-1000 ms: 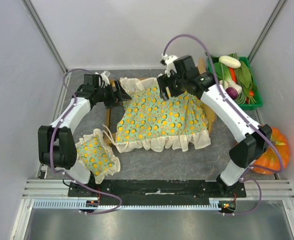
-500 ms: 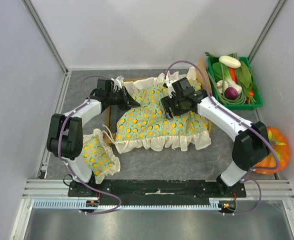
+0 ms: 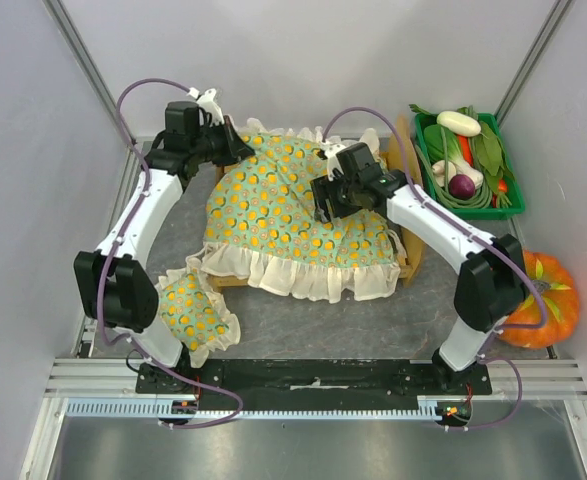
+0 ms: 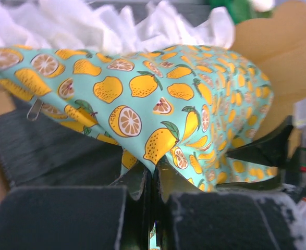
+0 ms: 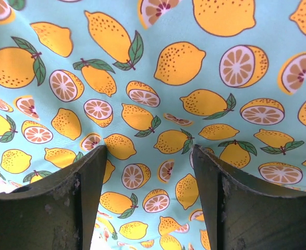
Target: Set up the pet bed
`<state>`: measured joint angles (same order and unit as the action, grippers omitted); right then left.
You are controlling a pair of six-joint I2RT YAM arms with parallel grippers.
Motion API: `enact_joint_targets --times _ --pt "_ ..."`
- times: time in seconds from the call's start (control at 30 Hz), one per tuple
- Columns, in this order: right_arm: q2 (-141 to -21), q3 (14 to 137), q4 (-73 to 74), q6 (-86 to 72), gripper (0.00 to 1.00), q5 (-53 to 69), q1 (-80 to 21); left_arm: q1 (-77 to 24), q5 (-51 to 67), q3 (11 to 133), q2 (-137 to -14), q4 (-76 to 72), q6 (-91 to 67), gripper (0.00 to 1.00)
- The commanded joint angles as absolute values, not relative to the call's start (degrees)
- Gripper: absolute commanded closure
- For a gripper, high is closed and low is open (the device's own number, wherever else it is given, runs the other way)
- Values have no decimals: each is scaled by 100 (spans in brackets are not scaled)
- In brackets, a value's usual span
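A green lemon-print frilled blanket (image 3: 283, 215) lies spread over the pet bed (image 3: 414, 262). Only the bed's wooden edge and its arched headboard (image 3: 405, 138) show beside the blanket. My left gripper (image 3: 235, 150) is at the blanket's far-left corner. In the left wrist view it (image 4: 155, 172) is shut on a fold of the blanket (image 4: 142, 88), lifted above the bed's dark grey base (image 4: 53, 151). My right gripper (image 3: 325, 200) is over the blanket's middle. In the right wrist view it (image 5: 149, 151) is open, both tips resting on the fabric (image 5: 179, 62).
A small matching pillow (image 3: 195, 315) lies at the front left by the left arm's base. A green crate of vegetables (image 3: 470, 160) stands at the back right. An orange pumpkin (image 3: 538, 300) sits at the right edge. White walls enclose the table.
My left gripper shut on the blanket's corner and drew it up and back, spreading the blanket over the bed. The right gripper moved down onto the blanket's middle.
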<state>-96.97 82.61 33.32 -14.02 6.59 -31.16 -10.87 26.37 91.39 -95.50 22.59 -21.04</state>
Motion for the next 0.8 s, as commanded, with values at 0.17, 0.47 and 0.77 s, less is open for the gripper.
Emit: enact_joint_targets --times 0.17,0.47,0.77 --pt "-10669 9209 3453 -1178 22 71 -3190 -615 2233 8122 -9923 2856 -1758 72" --pt "-9300 8975 3621 -976 12 -420 -3182 -528 1557 7506 -8685 2997 -1714 9" --pt "-8806 8113 3893 -1098 8 -1221 -2496 -404 1380 6892 -7674 3349 -1704 6"
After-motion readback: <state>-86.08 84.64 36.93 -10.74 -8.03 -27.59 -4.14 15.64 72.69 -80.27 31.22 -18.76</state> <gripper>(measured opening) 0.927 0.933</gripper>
